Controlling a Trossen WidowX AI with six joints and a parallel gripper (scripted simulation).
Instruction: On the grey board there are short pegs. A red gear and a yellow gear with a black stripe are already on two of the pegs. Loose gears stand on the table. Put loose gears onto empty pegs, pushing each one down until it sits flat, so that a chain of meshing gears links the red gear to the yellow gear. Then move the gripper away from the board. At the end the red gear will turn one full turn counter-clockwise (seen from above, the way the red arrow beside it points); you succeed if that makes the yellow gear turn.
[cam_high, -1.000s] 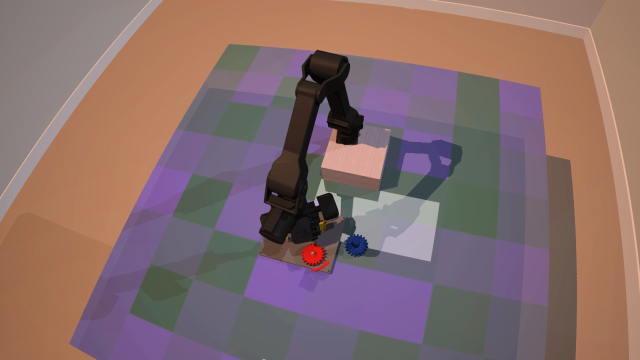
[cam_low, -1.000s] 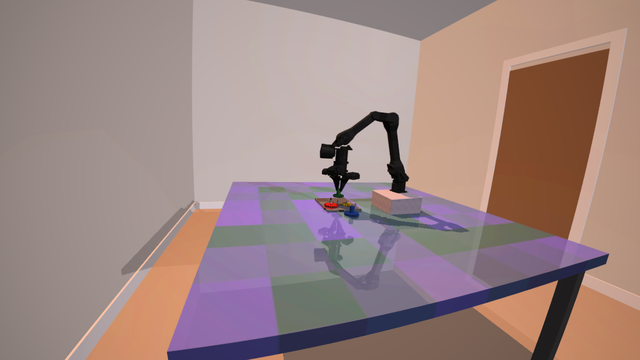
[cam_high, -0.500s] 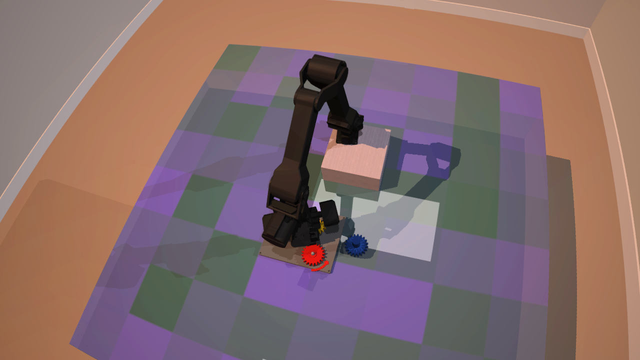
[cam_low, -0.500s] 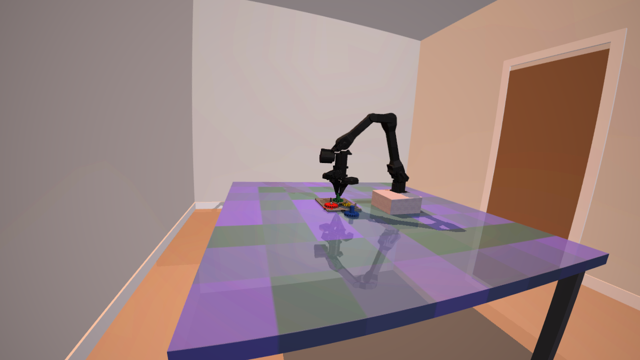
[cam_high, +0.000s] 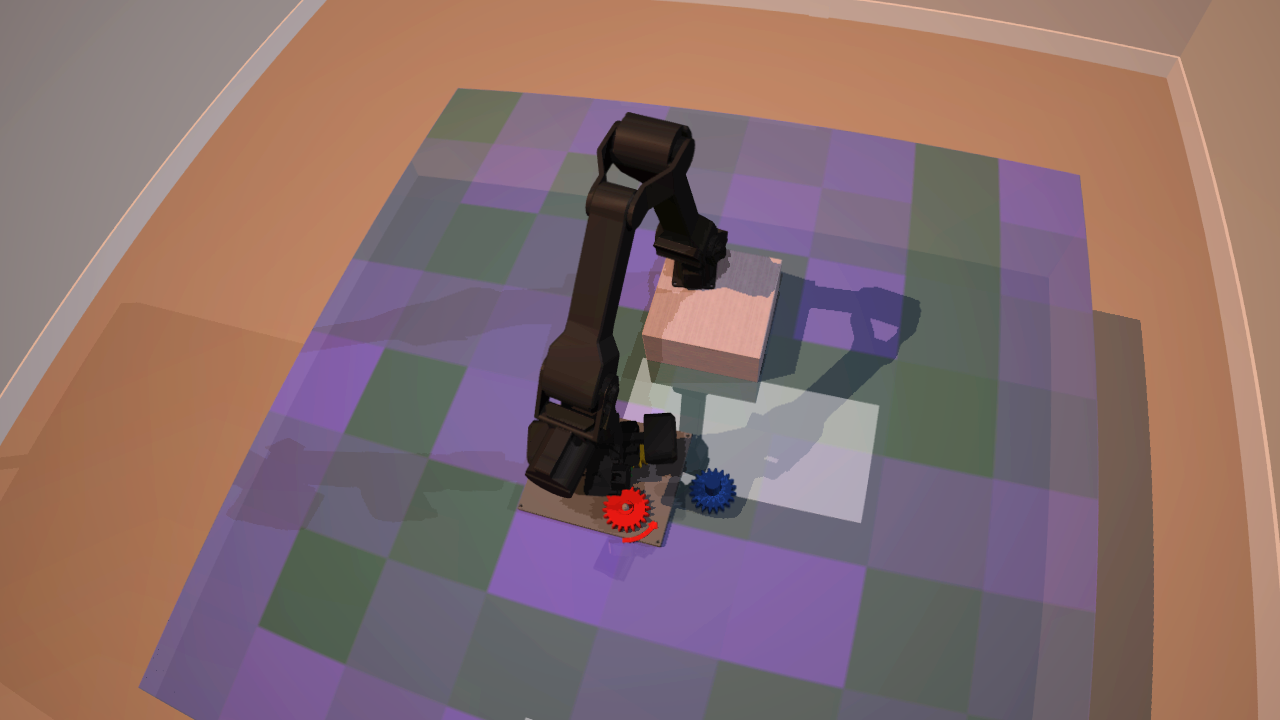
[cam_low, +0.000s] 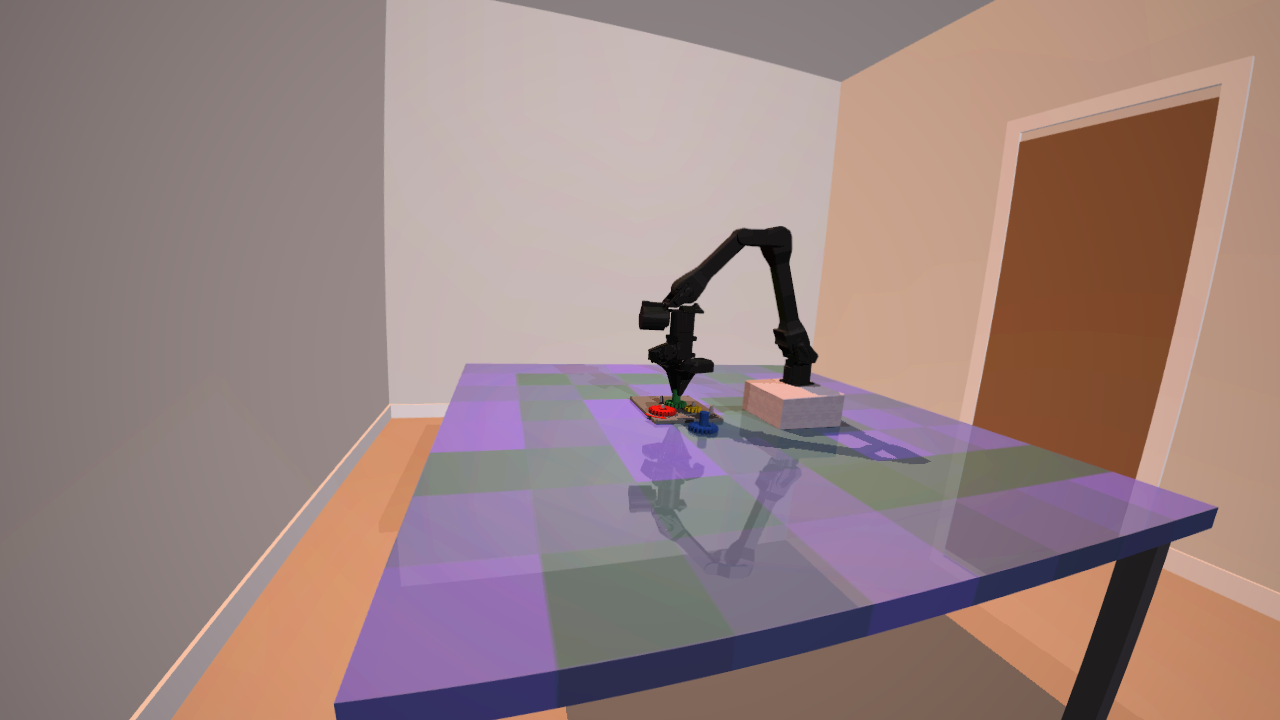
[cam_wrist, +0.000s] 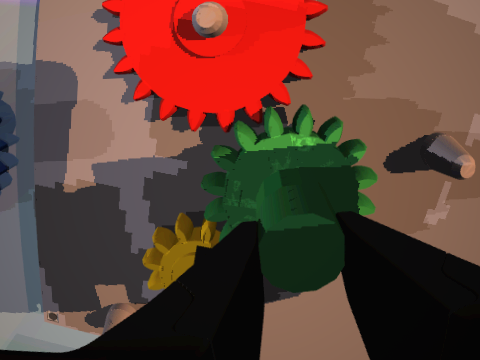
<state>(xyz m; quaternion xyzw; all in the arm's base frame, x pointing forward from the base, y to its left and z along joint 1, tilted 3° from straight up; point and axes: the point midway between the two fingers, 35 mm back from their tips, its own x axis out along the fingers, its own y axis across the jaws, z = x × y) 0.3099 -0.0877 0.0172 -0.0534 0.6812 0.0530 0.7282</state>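
Observation:
My gripper (cam_wrist: 298, 234) (cam_low: 677, 394) is shut on the knob of the green gear (cam_wrist: 300, 155) (cam_low: 676, 403), low over the board (cam_high: 559, 510) (cam_wrist: 400, 210). The green gear's teeth are close beside the red gear (cam_high: 620, 508) (cam_low: 662, 411) (cam_wrist: 215, 65); whether it sits flat is hidden. The yellow gear (cam_wrist: 177, 255) (cam_low: 692, 410) is partly behind the left finger in the wrist view. The blue gear (cam_high: 712, 490) (cam_low: 702, 428) (cam_wrist: 5, 145) stands loose on the table beside the board. A bare peg (cam_wrist: 450, 157) stands right of the green gear, another peg (cam_wrist: 118, 316) at the lower left.
The red arrow (cam_high: 641, 535) lies beside the red gear. The arm's pale wooden base block (cam_high: 707, 313) (cam_low: 794, 408) stands behind the board. A light rectangle (cam_high: 823, 456) shows on the table to the right of the board. The arm hides part of the board in the top view.

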